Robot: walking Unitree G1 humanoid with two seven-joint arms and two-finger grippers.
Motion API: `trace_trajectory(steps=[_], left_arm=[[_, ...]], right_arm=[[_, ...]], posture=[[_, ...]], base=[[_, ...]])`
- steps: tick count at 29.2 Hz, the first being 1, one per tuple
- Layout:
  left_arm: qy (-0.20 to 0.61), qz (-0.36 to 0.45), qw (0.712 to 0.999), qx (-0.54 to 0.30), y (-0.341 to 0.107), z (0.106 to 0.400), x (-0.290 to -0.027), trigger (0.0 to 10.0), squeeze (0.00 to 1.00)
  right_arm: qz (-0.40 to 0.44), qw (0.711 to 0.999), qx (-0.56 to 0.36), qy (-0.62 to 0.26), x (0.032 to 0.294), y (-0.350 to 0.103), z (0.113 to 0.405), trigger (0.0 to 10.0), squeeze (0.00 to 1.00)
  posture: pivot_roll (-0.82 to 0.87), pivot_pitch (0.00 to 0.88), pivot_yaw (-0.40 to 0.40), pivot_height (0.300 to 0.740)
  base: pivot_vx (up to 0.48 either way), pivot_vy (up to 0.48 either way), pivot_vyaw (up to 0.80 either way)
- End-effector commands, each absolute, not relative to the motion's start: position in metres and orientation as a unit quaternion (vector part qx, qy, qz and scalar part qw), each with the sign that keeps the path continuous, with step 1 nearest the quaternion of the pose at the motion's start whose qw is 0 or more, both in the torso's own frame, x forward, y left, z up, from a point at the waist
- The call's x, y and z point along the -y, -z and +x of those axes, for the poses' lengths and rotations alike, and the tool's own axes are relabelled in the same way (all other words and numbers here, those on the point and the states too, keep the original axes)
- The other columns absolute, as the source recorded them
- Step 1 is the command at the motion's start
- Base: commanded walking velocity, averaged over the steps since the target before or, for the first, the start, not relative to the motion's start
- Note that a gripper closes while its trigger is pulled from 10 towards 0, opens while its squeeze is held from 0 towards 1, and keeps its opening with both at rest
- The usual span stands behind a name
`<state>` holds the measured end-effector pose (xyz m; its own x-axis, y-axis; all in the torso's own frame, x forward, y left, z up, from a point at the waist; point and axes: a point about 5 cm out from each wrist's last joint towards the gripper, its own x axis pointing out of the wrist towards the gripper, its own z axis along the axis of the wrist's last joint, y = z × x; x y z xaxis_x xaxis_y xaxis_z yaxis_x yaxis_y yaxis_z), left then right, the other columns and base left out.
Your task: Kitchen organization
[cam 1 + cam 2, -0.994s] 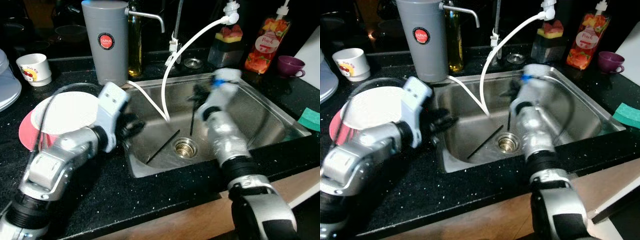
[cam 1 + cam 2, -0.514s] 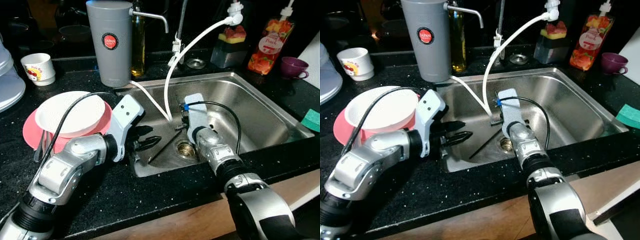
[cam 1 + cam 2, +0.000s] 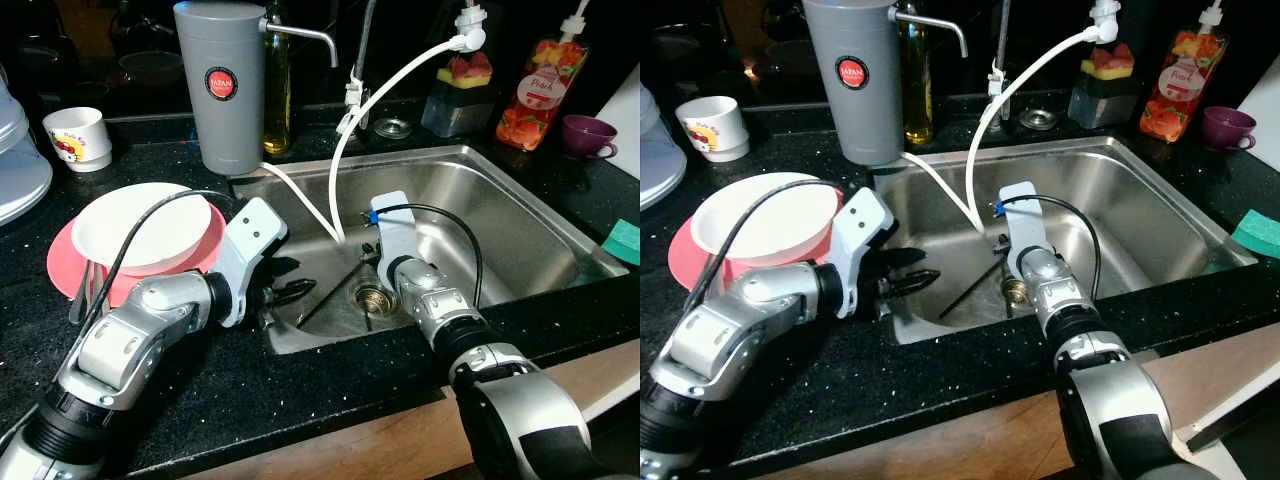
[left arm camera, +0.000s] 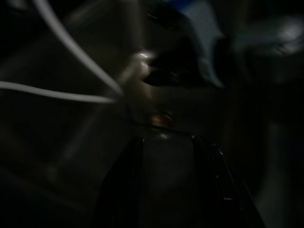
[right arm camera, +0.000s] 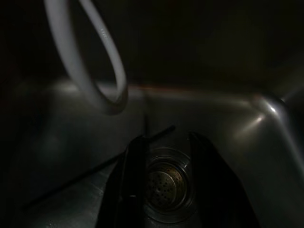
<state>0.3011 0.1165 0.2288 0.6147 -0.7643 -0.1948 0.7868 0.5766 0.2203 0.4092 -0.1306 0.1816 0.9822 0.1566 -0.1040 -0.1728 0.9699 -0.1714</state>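
Observation:
A thin black chopstick (image 3: 327, 296) lies slanted on the floor of the steel sink (image 3: 500, 230), running past the drain (image 3: 374, 297). My right gripper (image 3: 375, 247) points nearly level over the drain, open, with the strainer (image 5: 164, 186) between its fingers and the chopstick (image 5: 95, 166) just beyond them. My left gripper (image 3: 930, 268) reaches in over the sink's left wall, open and holding nothing, aimed at the chopstick's lower end. In the dark left wrist view its fingers (image 4: 137, 156) stand apart.
A white hose (image 3: 370, 100) loops down into the sink beside the right wrist. A grey canister (image 3: 220, 85) stands behind the sink. White plate on a pink plate (image 3: 140, 225) with a fork (image 3: 85, 295) sits left. Bottles (image 3: 535, 85), a purple cup (image 3: 585, 132) and a green sponge (image 3: 625, 240) sit right.
My right gripper came down from higher above the sink to the drain. My left gripper stayed over the sink's left side.

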Motion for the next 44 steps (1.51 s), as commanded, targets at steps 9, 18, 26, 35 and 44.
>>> trace_trajectory(steps=[9,18,26,35,44], left_arm=[[0.254,0.172,0.945,0.11,-0.287,0.321,-0.134,10.0,0.0],[0.056,0.191,0.977,0.082,-0.288,0.33,-0.19,10.0,0.0],[-0.075,0.169,0.98,0.073,-0.29,0.322,-0.239,10.0,0.6],[-0.07,0.059,0.996,0.009,-0.269,0.319,-0.268,10.0,0.0],[-0.024,-0.053,0.997,-0.042,-0.255,0.32,-0.268,10.0,0.0]], right_arm=[[-0.038,0.997,-0.017,-0.058,0.14,-0.191,0.411,10.0,0.0],[-0.028,0.997,-0.01,-0.065,0.139,-0.193,0.411,10.0,0.0],[-0.01,0.996,0.012,-0.091,0.129,-0.202,0.411,10.0,0.0],[-0.008,0.993,0.023,-0.112,0.123,-0.207,0.411,10.0,0.0],[-0.016,0.991,0.037,-0.125,0.122,-0.214,0.412,10.0,0.0]], posture=[[0.03,0.057,-0.017,0.74],[0.03,0.05,-0.018,0.74],[0.04,0.056,-0.019,0.74],[0.04,0.064,-0.019,0.74],[0.04,0.07,-0.02,0.74]], base=[[0.0,0.0,0.0],[0.0,0.0,0.0],[0.0,0.0,0.0],[0.0,0.0,0.0],[0.0,0.0,0.0]])
